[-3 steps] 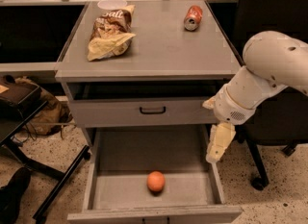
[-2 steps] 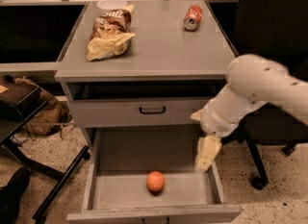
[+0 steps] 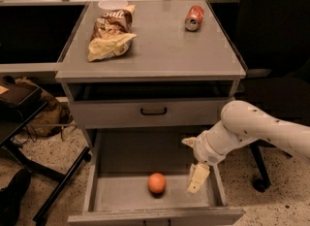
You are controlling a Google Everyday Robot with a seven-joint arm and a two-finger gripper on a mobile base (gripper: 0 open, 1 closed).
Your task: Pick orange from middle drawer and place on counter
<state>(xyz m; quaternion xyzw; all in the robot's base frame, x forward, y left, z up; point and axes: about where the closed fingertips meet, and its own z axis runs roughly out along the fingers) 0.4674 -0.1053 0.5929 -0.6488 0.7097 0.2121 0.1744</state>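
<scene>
Since approx 1 s ago the hand [image 3: 197,178] has dropped and swung left: it was outside the right wall of the middle drawer [image 3: 121,196], level w/ the upper drawer front [image 3: 153,111], and now hangs inside the open tray, low over the floor by the right wall. The orange [image 3: 157,183] hasn't budged; it sits on the drawer floor near the front, roughly centre, w/ the hand just beside it on the right, not touching. So the reach-in looks mostly done but the grasp isn't. The fruit is still in the drawer and nothing of the task is on the desk [image 3: 164,50] yet, which carries only a chip bag [image 3: 112,33] at back left, a white object just behind it and a red soda can [image 3: 194,17] lying at back right. Pose: the white arm [image 3: 261,128] comes in from the right edge, forearm angled down and left, wrist bent so the hand points downward into the tray. The hand is spread open, and it's holding nothing. Probably next: a short shift left to centre over the orange before closing. It's round, so a nudge could roll it away.
</scene>
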